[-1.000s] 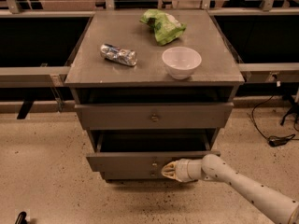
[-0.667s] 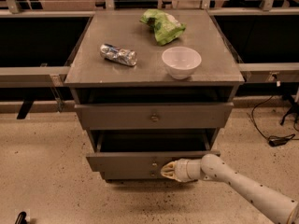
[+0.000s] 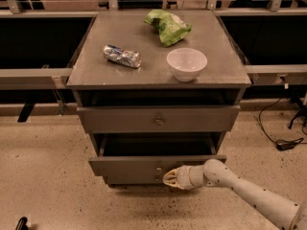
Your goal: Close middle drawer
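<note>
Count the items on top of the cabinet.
3: crushed can left, green bag at back, white bowl front right. None seem hidden. Gripper is by the middle drawer front.

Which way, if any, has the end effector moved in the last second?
Yes, slightly left: the end effector at the middle drawer front has crept toward its knob.

Can on counter left, bowl at front right, bag behind bowl, top drawer under counter, middle drawer below it and standing further forward, pincer at middle drawer's front, right of centre, arm running off lower right
</note>
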Action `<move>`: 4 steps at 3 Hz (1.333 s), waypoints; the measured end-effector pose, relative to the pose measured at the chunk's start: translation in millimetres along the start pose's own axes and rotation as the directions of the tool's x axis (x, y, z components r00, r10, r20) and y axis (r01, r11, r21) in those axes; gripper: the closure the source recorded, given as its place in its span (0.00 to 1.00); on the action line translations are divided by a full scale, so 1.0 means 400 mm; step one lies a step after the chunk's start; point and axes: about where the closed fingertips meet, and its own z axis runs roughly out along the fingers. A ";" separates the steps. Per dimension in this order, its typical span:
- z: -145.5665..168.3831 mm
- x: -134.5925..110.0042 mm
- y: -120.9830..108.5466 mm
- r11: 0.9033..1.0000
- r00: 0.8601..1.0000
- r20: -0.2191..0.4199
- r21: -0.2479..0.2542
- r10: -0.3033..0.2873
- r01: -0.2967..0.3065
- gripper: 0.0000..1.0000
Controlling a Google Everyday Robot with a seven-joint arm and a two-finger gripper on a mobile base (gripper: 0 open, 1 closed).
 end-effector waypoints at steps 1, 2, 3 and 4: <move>0.029 -0.027 0.042 0.999 0.999 0.026 -0.041 -0.029 0.030 1.00; 0.060 -0.035 0.068 0.997 0.999 0.041 -0.070 -0.033 0.035 1.00; 0.090 -0.012 0.057 0.995 0.999 0.031 -0.094 -0.029 0.032 1.00; 0.112 0.021 0.028 0.993 0.999 0.027 -0.114 -0.027 0.030 1.00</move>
